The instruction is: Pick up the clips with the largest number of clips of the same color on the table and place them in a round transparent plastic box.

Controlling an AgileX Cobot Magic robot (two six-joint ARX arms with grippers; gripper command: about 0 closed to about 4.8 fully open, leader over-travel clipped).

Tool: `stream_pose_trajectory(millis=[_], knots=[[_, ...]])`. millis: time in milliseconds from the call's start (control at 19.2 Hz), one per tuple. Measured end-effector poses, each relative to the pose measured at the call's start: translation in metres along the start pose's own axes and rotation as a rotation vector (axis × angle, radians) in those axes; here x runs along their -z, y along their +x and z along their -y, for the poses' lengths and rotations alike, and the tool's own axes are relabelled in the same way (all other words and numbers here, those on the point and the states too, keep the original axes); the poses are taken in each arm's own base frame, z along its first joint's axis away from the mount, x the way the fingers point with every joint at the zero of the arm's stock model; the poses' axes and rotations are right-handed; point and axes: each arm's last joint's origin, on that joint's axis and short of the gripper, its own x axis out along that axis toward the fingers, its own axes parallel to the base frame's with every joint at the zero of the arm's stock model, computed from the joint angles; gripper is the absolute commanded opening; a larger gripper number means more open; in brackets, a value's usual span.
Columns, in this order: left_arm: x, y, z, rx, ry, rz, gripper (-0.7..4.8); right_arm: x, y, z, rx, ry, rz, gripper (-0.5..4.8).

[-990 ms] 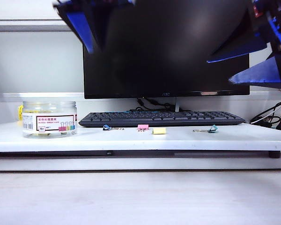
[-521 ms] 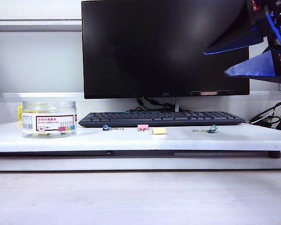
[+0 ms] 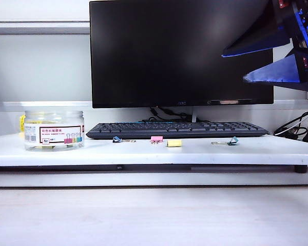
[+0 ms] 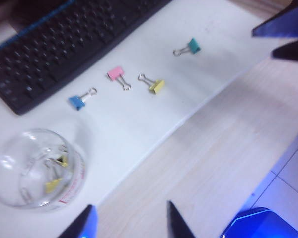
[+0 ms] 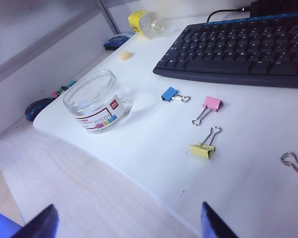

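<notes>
One yellow clip point(image 3: 174, 143) point(image 4: 157, 86) point(image 5: 202, 150) lies on the white shelf in front of the keyboard, between a pink and a teal clip. The round transparent plastic box point(image 3: 54, 130) point(image 4: 37, 171) point(image 5: 97, 99) stands open at the shelf's left end, and yellow clips point(image 4: 53, 184) show inside it. My left gripper point(image 4: 131, 223) hangs open high above the wooden table beside the box, holding nothing; the exterior view does not show it. My right gripper point(image 3: 234, 67) point(image 5: 126, 225) is open and empty, high at the right above the shelf's front edge.
A blue clip point(image 3: 117, 139) point(image 4: 77, 102), a pink clip point(image 3: 156, 139) point(image 4: 116, 74) and a teal clip point(image 3: 232, 141) point(image 4: 193, 45) lie along the black keyboard point(image 3: 177, 129). Behind it stands a monitor point(image 3: 179, 51). Cables point(image 3: 297, 130) sit at the right. A yellow-labelled bottle point(image 5: 145, 22) lies behind the box.
My left gripper, which was at the top left of the exterior view above the box, has risen out of that view. The right gripper has barely shifted. The clips have not moved.
</notes>
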Motion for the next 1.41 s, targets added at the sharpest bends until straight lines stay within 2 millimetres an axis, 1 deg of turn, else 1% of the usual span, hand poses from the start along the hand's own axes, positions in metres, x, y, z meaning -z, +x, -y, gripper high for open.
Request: stream_pose_trajectory(millis=[52, 156, 208, 260, 365, 469, 625, 729, 937, 1250, 1406], knots=[[0.007, 0.011, 0.0, -0.001, 0.001, 0.009, 1.92, 0.0, 0.0, 0.0, 0.0, 0.001, 0.0, 3.7], [0.015, 0.025, -0.001, -0.016, 0.003, 0.031, 1.92, 0.0, 0.0, 0.0, 0.0, 0.0, 0.001, 3.71], [0.019, 0.033, -0.001, -0.032, 0.004, 0.039, 1.92, 0.0, 0.001, 0.0, -0.001, 0.0, -0.001, 3.83], [0.023, 0.038, -0.002, -0.053, 0.004, 0.048, 1.92, 0.0, 0.001, -0.001, 0.0, -0.003, 0.002, 4.07], [0.03, 0.048, -0.004, -0.113, 0.003, 0.048, 1.92, 0.001, 0.007, -0.008, -0.002, -0.026, 0.008, 4.1], [0.036, 0.053, -0.005, -0.15, 0.001, 0.032, 1.92, 0.002, 0.019, -0.014, 0.001, -0.043, -0.015, 4.1], [0.041, 0.054, -0.012, -0.184, -0.021, 0.012, 1.92, -0.003, 0.041, -0.019, 0.004, -0.085, -0.049, 4.1], [0.042, 0.053, -0.02, -0.217, -0.047, 0.012, 1.92, -0.005, 0.056, -0.014, 0.022, -0.093, -0.081, 4.1], [0.044, 0.051, -0.029, -0.255, -0.077, 0.008, 1.92, -0.006, 0.081, 0.0, 0.079, -0.098, -0.127, 4.1], [0.045, 0.051, -0.031, -0.304, -0.133, 0.004, 1.92, -0.011, 0.114, 0.014, 0.151, -0.11, -0.14, 4.1], [0.046, 0.051, -0.031, -0.303, -0.151, -0.006, 1.92, -0.011, 0.126, 0.013, 0.196, -0.144, -0.152, 4.1]])
